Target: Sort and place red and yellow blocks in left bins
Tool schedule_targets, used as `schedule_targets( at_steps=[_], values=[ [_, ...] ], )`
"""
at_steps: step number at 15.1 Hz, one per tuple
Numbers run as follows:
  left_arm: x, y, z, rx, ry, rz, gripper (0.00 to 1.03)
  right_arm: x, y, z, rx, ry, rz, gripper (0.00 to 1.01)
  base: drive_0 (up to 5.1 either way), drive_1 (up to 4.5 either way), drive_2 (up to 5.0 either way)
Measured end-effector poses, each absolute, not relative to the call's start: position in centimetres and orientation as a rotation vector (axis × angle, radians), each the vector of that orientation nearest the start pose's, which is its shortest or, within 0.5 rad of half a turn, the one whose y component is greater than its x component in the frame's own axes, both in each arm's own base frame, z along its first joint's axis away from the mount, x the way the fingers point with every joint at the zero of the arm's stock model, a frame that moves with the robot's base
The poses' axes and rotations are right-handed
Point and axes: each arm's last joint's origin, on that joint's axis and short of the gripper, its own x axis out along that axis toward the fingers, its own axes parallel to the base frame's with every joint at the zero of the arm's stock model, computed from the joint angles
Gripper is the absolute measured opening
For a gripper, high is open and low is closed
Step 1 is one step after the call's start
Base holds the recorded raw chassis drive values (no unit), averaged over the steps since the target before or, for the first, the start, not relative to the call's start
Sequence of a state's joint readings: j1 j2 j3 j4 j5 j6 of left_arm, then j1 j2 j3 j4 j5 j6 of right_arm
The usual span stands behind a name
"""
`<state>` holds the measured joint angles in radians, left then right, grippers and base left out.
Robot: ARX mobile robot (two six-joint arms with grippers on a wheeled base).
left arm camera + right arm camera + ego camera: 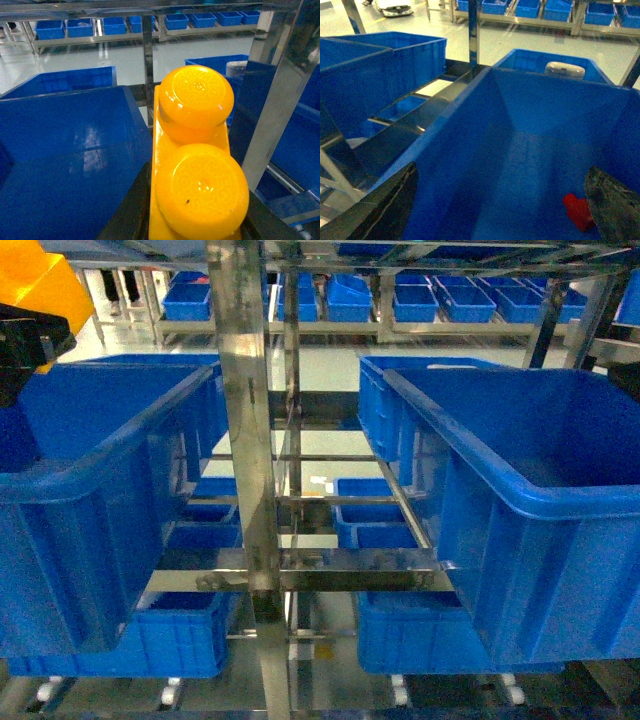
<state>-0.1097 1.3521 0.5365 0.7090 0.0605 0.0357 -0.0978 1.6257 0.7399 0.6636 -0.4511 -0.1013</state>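
Note:
The yellow block (197,165), orange-yellow with two round studs, fills the left wrist view. My left gripper (197,222) is shut on it, a black finger (127,212) on each side. It hangs over a large blue bin (65,150). In the head view the block (40,285) and left gripper (25,340) show at the top left, above the left bin (110,455). The red block (578,211) lies on the floor of the blue bin (520,125) under my right gripper (502,200), which is open, its right finger (612,200) beside the block. The right gripper only partly shows at the right edge of the head view.
A steel rack post (245,420) stands between the left bin and the right bin (540,500). Another post (280,100) rises right of the yellow block. Smaller blue bins (370,510) sit lower on the rack. A white rounded object (564,69) rests in the bin behind.

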Motion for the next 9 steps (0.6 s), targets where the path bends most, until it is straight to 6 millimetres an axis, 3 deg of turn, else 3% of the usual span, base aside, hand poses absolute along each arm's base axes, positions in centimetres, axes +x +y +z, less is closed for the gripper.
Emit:
schedule_targets(
  at_steps=[2, 6, 9],
  values=[
    [26.9, -3.1, 21.4, 0.038, 0.104, -0.171, 0.26, 28.5, -1.0, 21.1, -0.029, 0.141, 0.376, 0.98, 0.0, 0.0, 0.0],
    [26.9, -3.1, 21.4, 0.038, 0.104, -0.171, 0.26, 22.9, -0.6, 23.3, -0.008, 0.09, 0.343, 0.98, 0.0, 0.0, 0.0],
    [26.9, -3.1, 21.4, 0.038, 0.105, -0.17, 0.26, 20.9, -0.5, 23.6, -0.005, 0.068, 0.321, 0.98, 0.0, 0.0, 0.0]
  ],
)
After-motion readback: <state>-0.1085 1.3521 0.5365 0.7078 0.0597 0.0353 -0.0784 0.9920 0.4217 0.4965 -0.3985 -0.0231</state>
